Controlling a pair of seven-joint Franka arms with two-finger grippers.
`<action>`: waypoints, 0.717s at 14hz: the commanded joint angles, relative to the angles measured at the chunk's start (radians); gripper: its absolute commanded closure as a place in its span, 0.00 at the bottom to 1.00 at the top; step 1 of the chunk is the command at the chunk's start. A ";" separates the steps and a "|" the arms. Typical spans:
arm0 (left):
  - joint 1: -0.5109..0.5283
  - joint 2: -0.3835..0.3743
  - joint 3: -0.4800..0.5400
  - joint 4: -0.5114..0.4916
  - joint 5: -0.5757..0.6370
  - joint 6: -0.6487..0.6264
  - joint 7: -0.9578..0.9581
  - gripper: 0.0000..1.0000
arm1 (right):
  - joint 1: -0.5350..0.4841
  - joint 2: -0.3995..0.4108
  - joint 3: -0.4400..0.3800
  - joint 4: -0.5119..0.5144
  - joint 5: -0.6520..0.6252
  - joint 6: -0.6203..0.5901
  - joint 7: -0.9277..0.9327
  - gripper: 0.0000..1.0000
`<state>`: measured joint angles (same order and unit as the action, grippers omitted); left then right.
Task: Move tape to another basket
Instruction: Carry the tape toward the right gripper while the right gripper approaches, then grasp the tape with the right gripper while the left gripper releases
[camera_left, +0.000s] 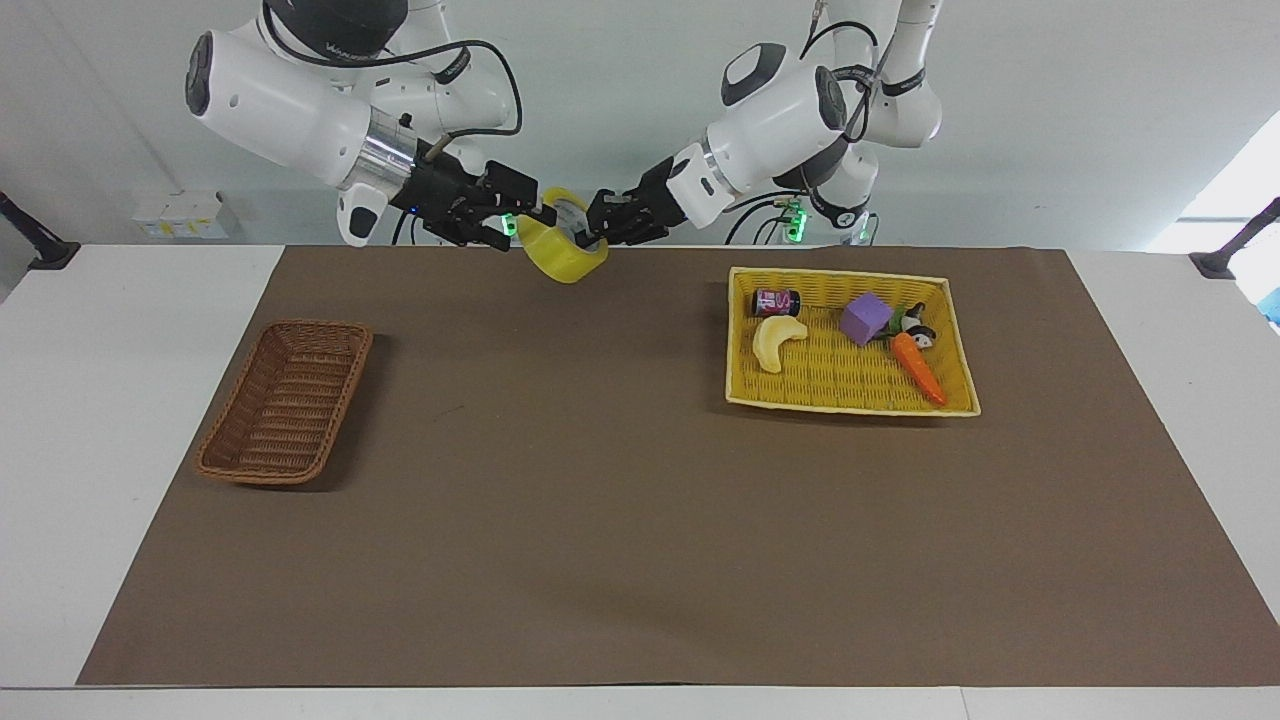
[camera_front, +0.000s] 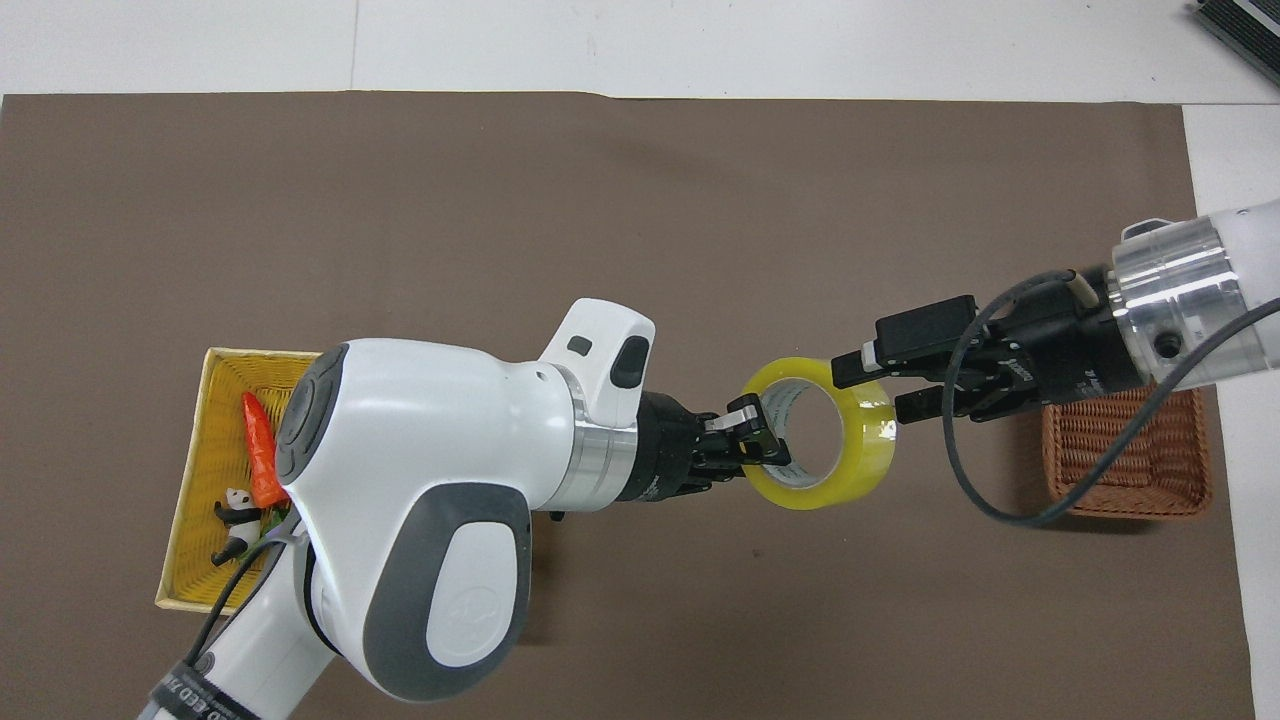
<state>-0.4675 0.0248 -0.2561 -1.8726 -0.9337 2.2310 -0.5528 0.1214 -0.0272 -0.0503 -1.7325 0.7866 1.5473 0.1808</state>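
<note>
The tape (camera_left: 556, 262), a yellow roll with a pale core, hangs in the air over the brown mat, between the two baskets; it also shows in the overhead view (camera_front: 866, 456). My left gripper (camera_left: 596, 232) is shut on the roll's wall at the side toward the left arm's end (camera_front: 762, 456). My right gripper (camera_left: 526, 222) is open, and its two fingers straddle the roll's wall at the side toward the right arm's end (camera_front: 868, 391). The dark-brown wicker basket (camera_left: 285, 400) stands empty at the right arm's end (camera_front: 1130, 462).
A shallow yellow tray basket (camera_left: 850, 403) at the left arm's end holds a banana toy (camera_left: 775, 340), a purple cube (camera_left: 865, 318), a carrot (camera_left: 918, 367), a small can (camera_left: 776, 301) and a panda figure (camera_left: 918, 330). The brown mat (camera_left: 600, 500) covers the table.
</note>
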 joint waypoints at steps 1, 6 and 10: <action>-0.011 -0.002 0.008 0.009 -0.022 0.004 -0.010 1.00 | 0.001 -0.030 0.003 -0.036 -0.033 -0.003 -0.049 0.00; -0.011 -0.002 0.008 0.009 -0.022 0.002 -0.009 1.00 | 0.044 -0.030 0.001 -0.033 -0.070 0.010 -0.043 0.18; -0.011 -0.003 0.008 0.007 -0.022 0.001 -0.009 1.00 | 0.027 -0.019 0.001 -0.019 -0.083 -0.003 0.008 1.00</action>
<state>-0.4680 0.0323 -0.2615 -1.8727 -0.9369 2.2302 -0.5537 0.1681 -0.0334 -0.0485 -1.7378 0.7234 1.5473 0.1656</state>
